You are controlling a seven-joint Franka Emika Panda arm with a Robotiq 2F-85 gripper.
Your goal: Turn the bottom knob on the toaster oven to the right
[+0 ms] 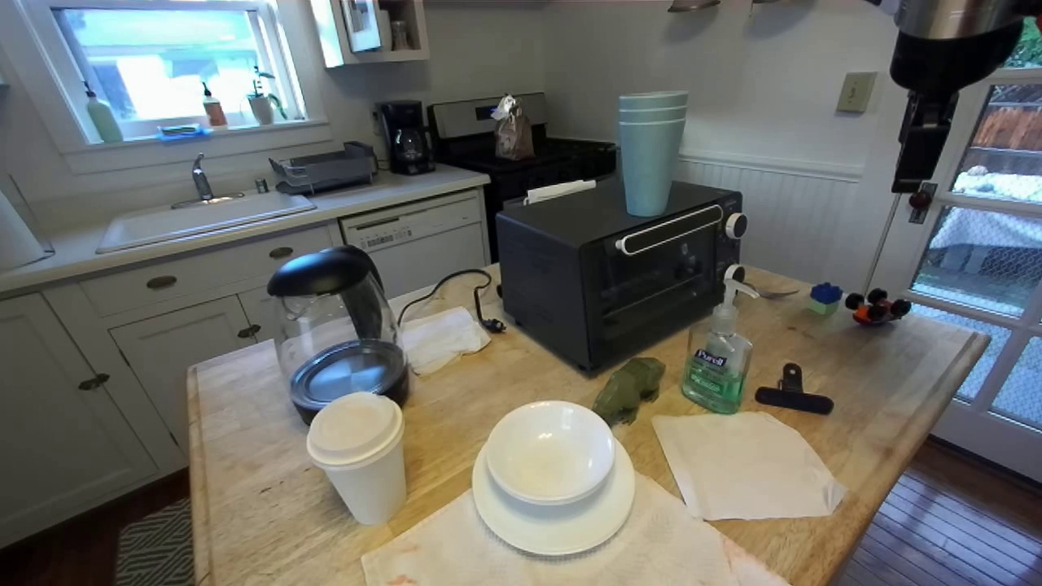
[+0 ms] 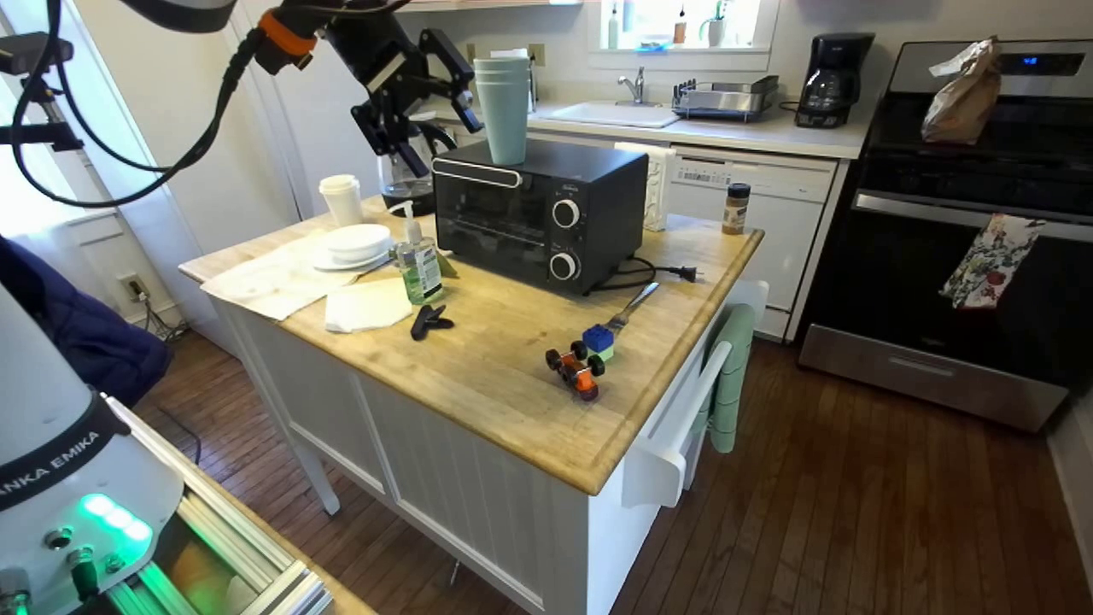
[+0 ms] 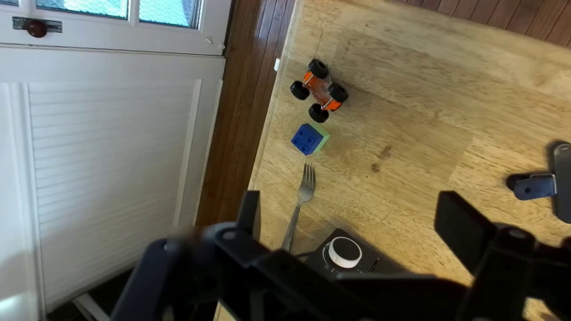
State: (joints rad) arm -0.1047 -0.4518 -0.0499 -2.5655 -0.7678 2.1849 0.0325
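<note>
Standing wide apart in the wrist view, your fingers [image 3: 461, 227] hold nothing. Target bottom knob [image 2: 564, 266] is at center in an exterior view, lower right on the front of your black toaster oven [image 2: 491, 213]. Wrist view gives you one knob [image 3: 345, 252], bottom middle; can't tell which. Containers on your tabletop [image 2: 487, 367]: clear pump bottle [image 1: 720, 366], right of center in an exterior view, filled partway with green liquid [image 1: 712, 392]. Lower left there: lidded white cup [image 1: 358, 464], contents hidden; black-topped glass kettle [image 1: 326, 342] just above it in frame, contents unclear. White bowl [image 1: 549, 452] on a plate [image 1: 553, 531], lower middle. Nested pale-blue cups [image 1: 651, 159] stand upright on the oven, upper right of center. Dark-capped jar [image 2: 735, 209] by your tabletop's upper right corner in an exterior view, contents too small to make out.
</note>
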